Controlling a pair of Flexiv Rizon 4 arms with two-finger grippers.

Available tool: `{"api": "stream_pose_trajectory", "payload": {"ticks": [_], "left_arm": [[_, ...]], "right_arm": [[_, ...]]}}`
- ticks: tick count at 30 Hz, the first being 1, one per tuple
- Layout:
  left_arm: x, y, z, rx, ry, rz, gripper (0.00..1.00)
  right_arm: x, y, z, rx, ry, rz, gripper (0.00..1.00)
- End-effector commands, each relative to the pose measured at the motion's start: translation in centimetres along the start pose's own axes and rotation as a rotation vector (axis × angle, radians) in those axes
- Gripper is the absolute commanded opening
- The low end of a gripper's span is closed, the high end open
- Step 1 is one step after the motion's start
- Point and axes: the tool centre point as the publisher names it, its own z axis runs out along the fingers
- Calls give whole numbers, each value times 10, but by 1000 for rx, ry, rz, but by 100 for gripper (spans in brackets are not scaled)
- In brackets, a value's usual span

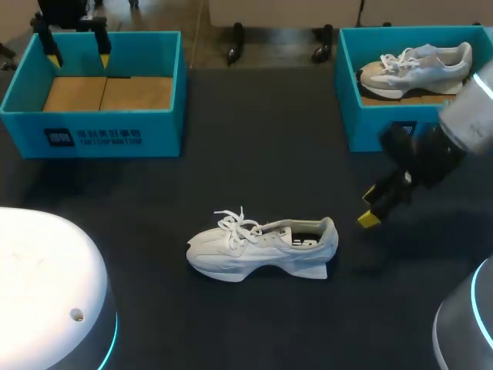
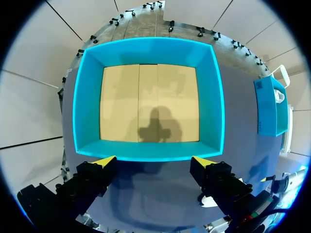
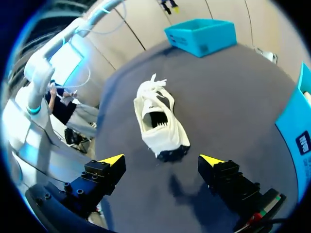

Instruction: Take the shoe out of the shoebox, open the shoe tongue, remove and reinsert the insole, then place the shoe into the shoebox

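Overlapping the right shoebox (image 1: 368, 127), the right arm (image 1: 471, 127) hides its front corner.

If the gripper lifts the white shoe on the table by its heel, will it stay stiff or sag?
Probably light: the white shoe looks like a sneaker with a thick foam-like sole. That sole likely keeps it stiff; its loose laces would dangle.

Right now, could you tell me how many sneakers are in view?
2. One white sneaker lies on the table, ahead of the right gripper; the other sneaker sits inside the right-hand teal shoebox. The left-hand shoebox holds none.
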Motion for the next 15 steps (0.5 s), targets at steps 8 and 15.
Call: {"api": "stream_pose_trajectory", "payload": {"ticks": [8,15], "left_arm": [[0,0,-1,-2,-1,0,100],[0,0,-1,-2,-1,0,100]], "right_arm": [[7,-8,13,-419,-59,-70,100],[5,-10,14,-404,-49,-100,100]]}}
